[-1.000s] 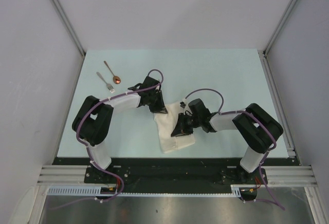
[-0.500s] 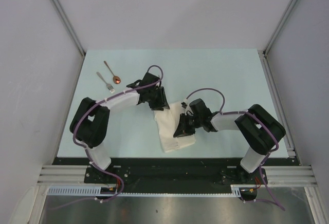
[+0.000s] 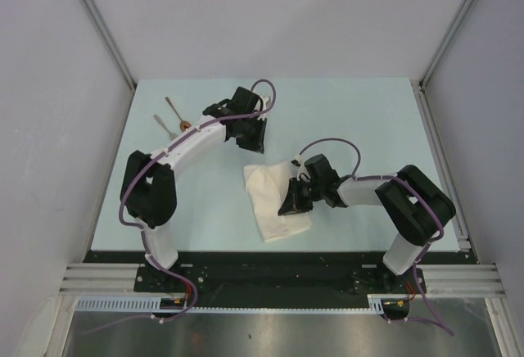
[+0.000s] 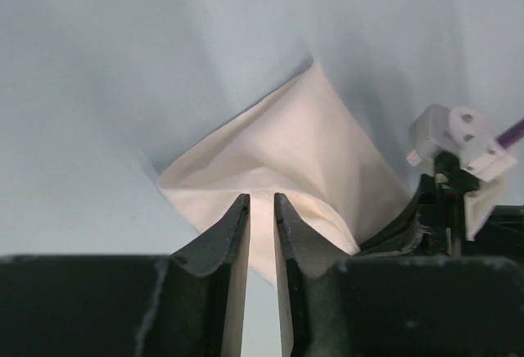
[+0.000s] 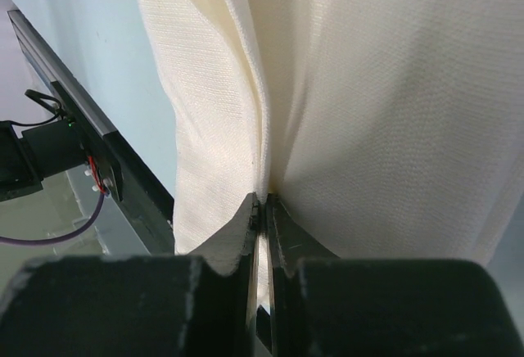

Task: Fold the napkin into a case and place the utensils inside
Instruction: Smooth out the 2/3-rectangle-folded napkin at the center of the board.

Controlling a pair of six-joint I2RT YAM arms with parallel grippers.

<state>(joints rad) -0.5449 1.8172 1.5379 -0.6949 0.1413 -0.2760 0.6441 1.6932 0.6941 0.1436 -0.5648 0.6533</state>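
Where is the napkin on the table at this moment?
In the top view the napkin lies on the table near its middle, toward the near edge, between both arms. The right gripper pinches a fold on its right side.

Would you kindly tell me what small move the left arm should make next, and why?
Probably lower the left end effector to grip the cream-white cloth napkin: it hovers empty, slightly open above it, while the right end effector pinches one fold alone.

No lettering, label, brand or number was legible in any view. The napkin (image 3: 266,197) and the worktop (image 3: 368,119) showed only plain, unmarked surfaces.
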